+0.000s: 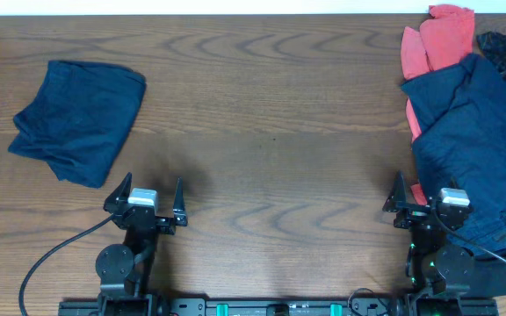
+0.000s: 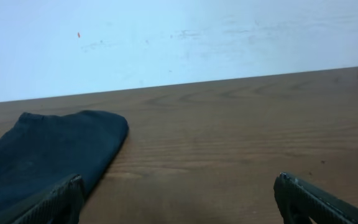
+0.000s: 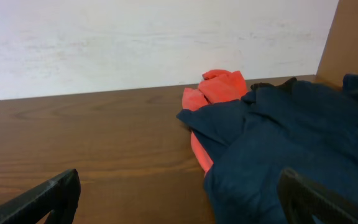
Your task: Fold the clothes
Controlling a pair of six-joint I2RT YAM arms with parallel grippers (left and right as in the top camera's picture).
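The folded dark navy shorts (image 1: pixel 79 118) lie at the table's left; they also show in the left wrist view (image 2: pixel 42 155). A pile of navy cloth (image 1: pixel 477 140) and coral-red cloth (image 1: pixel 437 39) lies at the right; in the right wrist view the navy garment (image 3: pixel 291 149) lies over the coral-red one (image 3: pixel 219 87). My left gripper (image 1: pixel 148 198) is open and empty near the front edge, just below the shorts; in its own wrist view (image 2: pixel 179 199) its left finger is in front of the shorts. My right gripper (image 1: pixel 429 204) is open and empty at the pile's front edge, with its own view (image 3: pixel 179 199) half over navy cloth.
The brown wooden table (image 1: pixel 271 132) spans the view, with a white wall (image 2: pixel 179 37) behind it. A brown cardboard-like panel (image 3: pixel 356 37) stands at the far right. A black cable (image 1: pixel 51 259) runs from the left gripper.
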